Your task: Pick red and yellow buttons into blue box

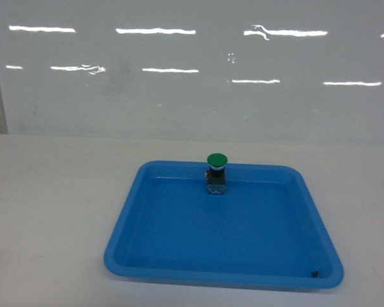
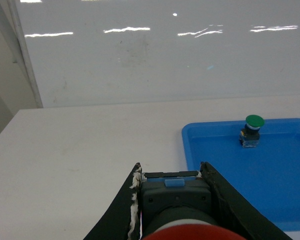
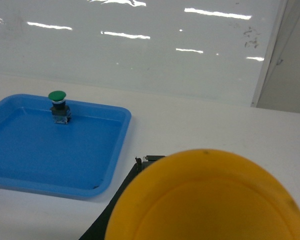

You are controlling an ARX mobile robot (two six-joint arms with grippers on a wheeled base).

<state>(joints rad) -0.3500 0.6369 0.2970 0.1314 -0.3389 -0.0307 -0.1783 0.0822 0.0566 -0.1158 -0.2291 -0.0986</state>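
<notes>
The red button (image 2: 190, 231) and yellow button (image 3: 210, 197), rigid, light, smooth-capped, sit clamped by their switch blocks in my left gripper (image 2: 172, 200) and right gripper (image 3: 140, 200), near the shallow tray (image 1: 121, 236).

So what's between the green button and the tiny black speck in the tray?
Nothing: in the head view only bare blue tray floor runs from the green-capped button to the black speck.

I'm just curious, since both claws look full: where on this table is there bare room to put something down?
Most of the blue tray floor is bare in front of the green button, which stands alone at the far rim. The white table is bare left, right and behind the tray. Nowhere looks crowded.
</notes>
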